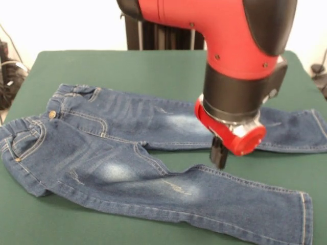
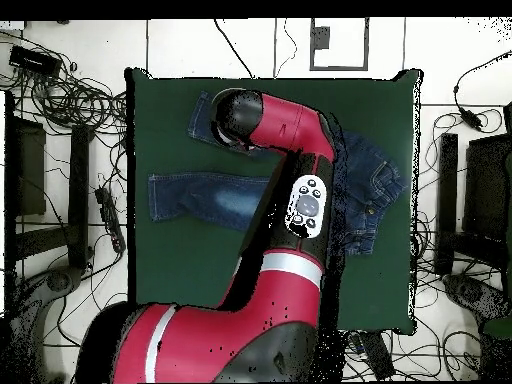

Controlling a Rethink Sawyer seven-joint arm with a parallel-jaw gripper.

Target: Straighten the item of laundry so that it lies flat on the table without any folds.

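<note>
The small blue denim jeans (image 1: pixel 117 168) lie spread on the dark green table (image 1: pixel 127 66). The elastic waistband is at the left, with the metal button (image 1: pixel 52 114) facing up. Both legs run to the right and are parted by a narrow gap. Pale faded patches show on each leg. My gripper (image 1: pixel 218 155) hangs under the red wrist, above the near leg. In the overhead view the arm covers the middle of the jeans (image 2: pixel 215 195), and the gripper itself is hidden under the arm's end.
The robot's black pedestal (image 1: pixel 153 35) stands at the table's far edge. Cables and dark equipment (image 2: pixel 70 150) lie on the floor on both sides of the table (image 2: pixel 170 270). Green cloth shows all round the jeans.
</note>
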